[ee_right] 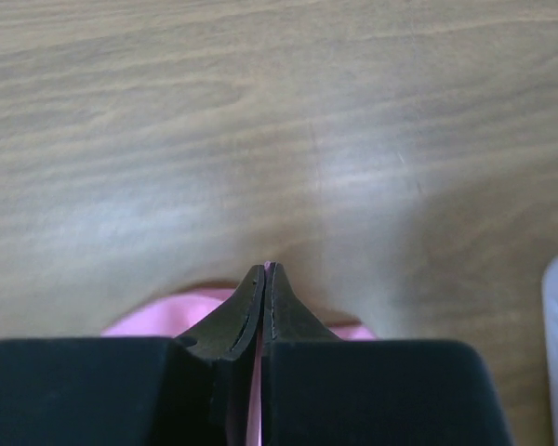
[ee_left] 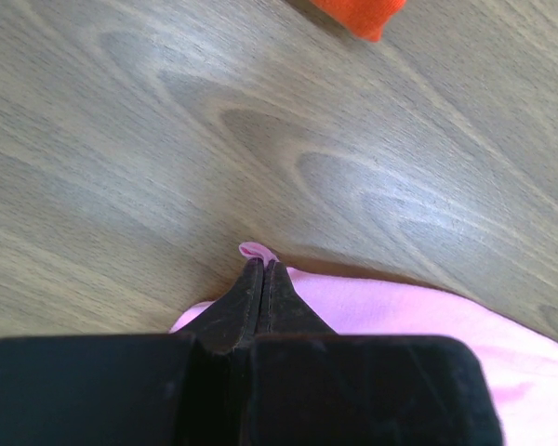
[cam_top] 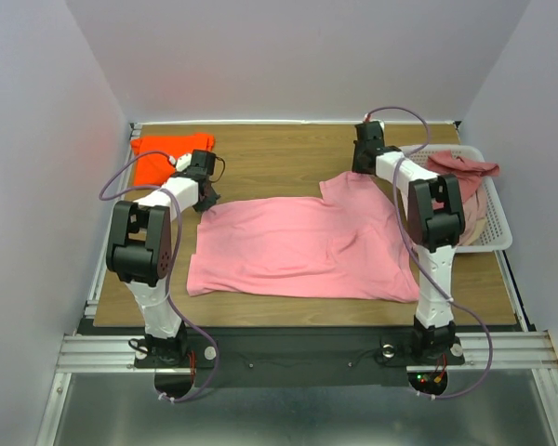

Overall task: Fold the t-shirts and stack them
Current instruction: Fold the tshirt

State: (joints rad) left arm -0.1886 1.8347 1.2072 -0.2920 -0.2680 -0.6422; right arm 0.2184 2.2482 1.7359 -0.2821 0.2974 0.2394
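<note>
My left gripper and right gripper each clamp an edge of the pink t-shirt, spread unfolded behind my jaws; the orange t-shirt beyond the left jaws looks done, and more t-shirts wait in the basket beside the right.

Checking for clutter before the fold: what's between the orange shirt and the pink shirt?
Only bare wooden table separates the orange shirt from the pink shirt, shown in the left wrist view; the left gripper pinches the pink edge.
</note>
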